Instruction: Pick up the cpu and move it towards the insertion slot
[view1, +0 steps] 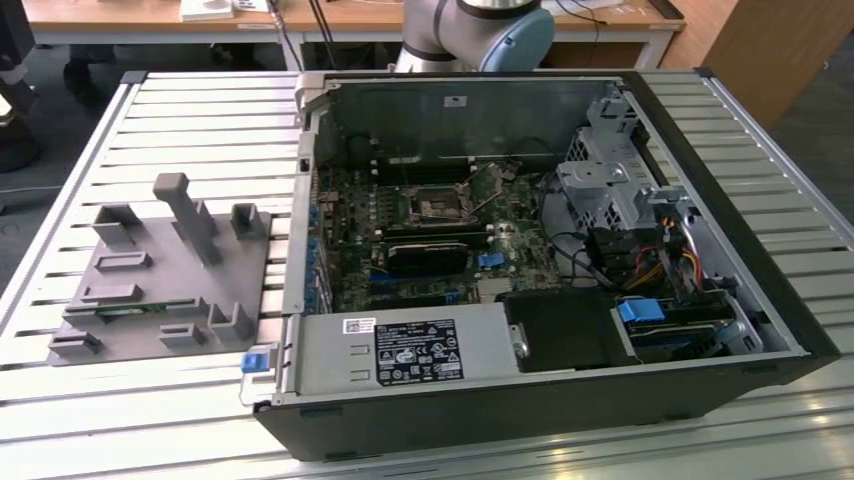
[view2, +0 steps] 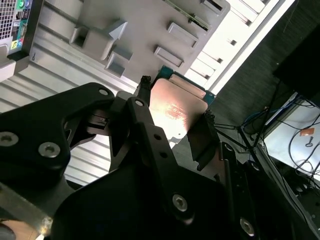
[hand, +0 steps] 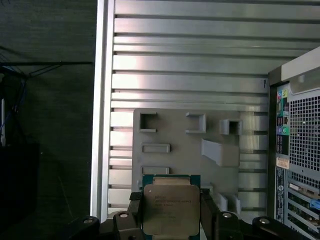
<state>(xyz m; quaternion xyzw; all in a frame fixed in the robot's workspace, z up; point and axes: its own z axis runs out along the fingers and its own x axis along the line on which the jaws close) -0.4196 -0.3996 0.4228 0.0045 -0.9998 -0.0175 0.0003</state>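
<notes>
Right up close in the first wrist view, the hand (hand: 171, 216) is clamped on the cpu (hand: 171, 207). One of its black fingers (hand: 208, 212) presses on one side of the chip, and the other presses on the far side. The cpu is a flat square with a shiny silver top and a thin green edge. Its silver top faces the camera. In the second wrist view the chip sits tilted between the two black fingers, and light glows on it.

Farther off, under the cpu, lies a grey plate (hand: 175, 145) with little pockets and raised blocks. The cpu is up in the air over the near edge of this plate. The plate rests on the counter (hand: 175, 65), which is made of long silver strips. Just beside the plate is the computer box (hand: 300, 150), showing its back full of small holes.

In the exterior view the computer box lies open on the counter, to the exterior view's right of the grey plate. Inside it, on the green board, is the insertion slot (view1: 437, 205). It is a square with a dark middle and a silver frame. The cpu is outside the box, well apart from the slot.

Farthest back, the grey and blue arm (view1: 481, 30) stands behind the box.
</notes>
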